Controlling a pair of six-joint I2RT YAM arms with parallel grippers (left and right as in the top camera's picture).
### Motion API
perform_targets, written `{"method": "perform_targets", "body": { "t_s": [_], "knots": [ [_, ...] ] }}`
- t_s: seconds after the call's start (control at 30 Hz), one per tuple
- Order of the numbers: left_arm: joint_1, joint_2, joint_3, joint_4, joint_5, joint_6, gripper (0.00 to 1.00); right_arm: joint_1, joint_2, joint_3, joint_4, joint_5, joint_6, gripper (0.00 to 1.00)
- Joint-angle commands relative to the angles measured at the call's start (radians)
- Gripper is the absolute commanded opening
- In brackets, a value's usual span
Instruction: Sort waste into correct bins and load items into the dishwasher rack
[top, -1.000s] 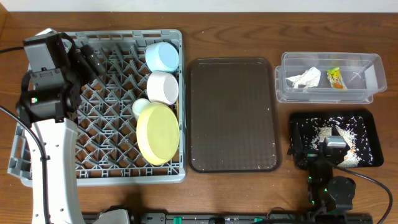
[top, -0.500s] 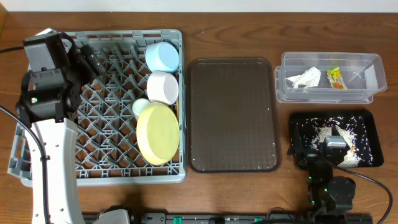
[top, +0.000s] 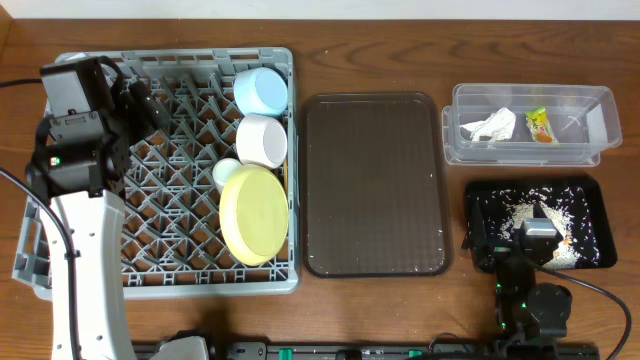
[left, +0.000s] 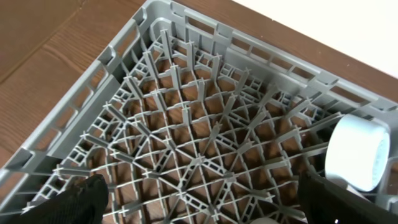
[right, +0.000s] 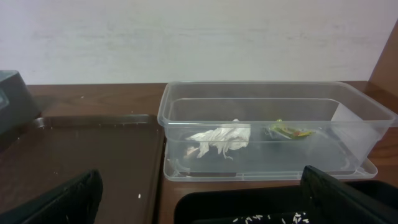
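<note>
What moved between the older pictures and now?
Only the left pincer moved. It seems to have slid a tiny bit toward the front over the grey rack. It is open and empty, and nothing was grabbed or let go. The yellow plate, the two bowls, the napkin, the wrapper and the rice stayed put.

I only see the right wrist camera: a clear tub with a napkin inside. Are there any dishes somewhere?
Observer: Yes, a yellow plate is in the grey rack, left of the brown tray.
Operator: Any bowls?
Observer: A light blue bowl and a white bowl, in the rack behind the plate.
Operator: Is the other arm holding something?
Observer: No, the left gripper hangs open and empty over the rack.
</note>
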Motion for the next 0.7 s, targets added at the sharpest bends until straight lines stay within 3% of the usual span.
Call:
{"method": "perform_targets", "body": {
  "t_s": [0.0,0.4,0.67],
  "knots": [
    [0.002,-0.054,0.010,-0.015,-0.033,0.025,0.98,-0.007,-0.006,-0.001,-0.004,-0.003,-0.021,0.99],
    [-0.076,-0.438,0.003,-0.106,-0.025,0.023,0.98,-0.007,-0.006,-0.001,-0.004,-0.002,-0.021,0.99],
    [-0.133,-0.794,-0.154,-0.161,-0.026,0.021,0.98,-0.007,-0.006,-0.001,-0.004,-0.002,-0.021,0.99]
  ]
}}
